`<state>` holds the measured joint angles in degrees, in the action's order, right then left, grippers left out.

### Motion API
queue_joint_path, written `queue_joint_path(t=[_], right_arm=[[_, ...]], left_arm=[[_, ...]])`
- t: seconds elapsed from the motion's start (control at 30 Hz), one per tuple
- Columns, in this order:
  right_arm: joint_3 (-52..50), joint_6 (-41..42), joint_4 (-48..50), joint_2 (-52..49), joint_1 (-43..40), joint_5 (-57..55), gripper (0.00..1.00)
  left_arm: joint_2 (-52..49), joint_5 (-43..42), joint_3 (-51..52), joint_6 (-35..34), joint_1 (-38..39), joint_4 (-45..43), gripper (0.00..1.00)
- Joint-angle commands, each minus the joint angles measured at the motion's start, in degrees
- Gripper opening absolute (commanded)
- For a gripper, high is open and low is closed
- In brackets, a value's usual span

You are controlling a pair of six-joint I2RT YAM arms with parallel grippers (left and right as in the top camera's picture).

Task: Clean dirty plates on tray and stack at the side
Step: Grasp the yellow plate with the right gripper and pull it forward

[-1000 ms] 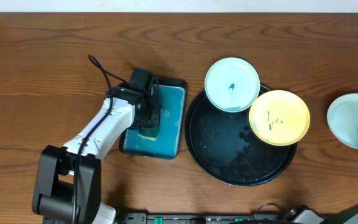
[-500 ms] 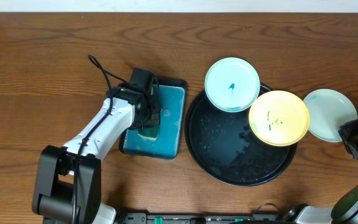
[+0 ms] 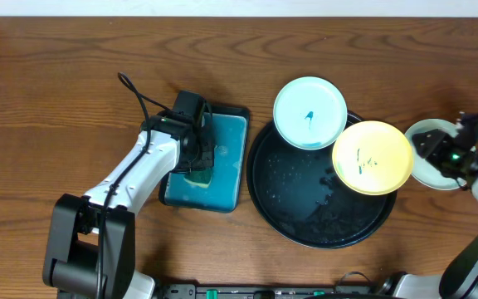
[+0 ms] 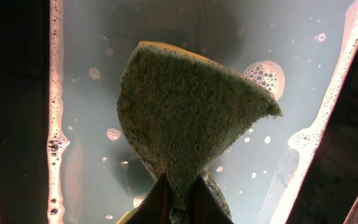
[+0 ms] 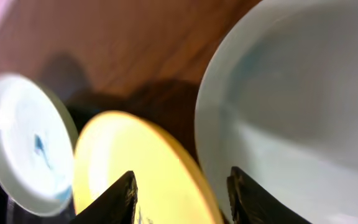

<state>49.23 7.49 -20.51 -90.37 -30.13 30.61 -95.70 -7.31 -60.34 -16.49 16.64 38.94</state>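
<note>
Pinching a wet sponge (image 4: 191, 112) at its narrow end, the left gripper (image 4: 179, 190) hangs over the small teal tray (image 3: 226, 158) at the left. The water in that tray is cloudy, with foam along its walls. The sponge has a coarse green scouring face and a yellow edge.

At the right, the right gripper (image 5: 182, 174) moves left with its fingers spread and nothing between them, over a plain mint plate (image 3: 426, 149) on the desk (image 3: 56, 83). Just left of it, a yellow plate (image 3: 373, 157) with teal scribbles lies over the right rim of the round, glossy black tray (image 3: 305, 220). A marked mint plate (image 3: 309, 112) lies over the far rim.

The plain plate looks clean, so it is probably the start of the stack. Two plates remain to be scrubbed. The next move likely calls for the right gripper to catch the yellow plate's thin, smooth rim, where it may slip, while the sponge comes across.
</note>
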Motion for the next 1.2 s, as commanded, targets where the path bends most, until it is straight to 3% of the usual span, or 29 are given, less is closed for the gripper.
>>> queue_joint_path(t=[0.0,0.17,0.33,0.47,0.6,0.73,1.17], right_arm=[[0.24,-3.48,-1.64,0.02,2.99,-9.62,0.43],[0.15,-3.48,-2.38,-0.02,5.86,-11.45,0.42],[0.13,-3.28,-4.35,-1.05,6.19,-15.78,0.34],[0.13,-3.26,-4.31,-2.32,6.19,-15.78,0.21],[0.11,-2.8,-4.68,-2.45,6.23,-15.56,0.16],[0.11,-2.8,-5.33,-2.45,6.23,-13.62,0.02],[2.12,-2.84,-14.67,3.5,6.19,-11.76,0.01]], left_arm=[[0.11,0.5,0.24,-0.31,-0.24,0.02,0.08],[0.11,0.5,0.24,-0.31,-0.24,0.02,0.08],[0.11,0.5,0.24,-0.31,-0.24,0.02,0.08],[0.09,0.5,0.24,-0.31,-0.24,0.04,0.08],[0.11,0.5,0.24,-0.31,-0.24,0.02,0.07],[0.11,0.5,0.24,-0.31,-0.24,0.02,0.08],[0.11,0.5,0.24,-0.28,-0.24,0.02,0.08]])
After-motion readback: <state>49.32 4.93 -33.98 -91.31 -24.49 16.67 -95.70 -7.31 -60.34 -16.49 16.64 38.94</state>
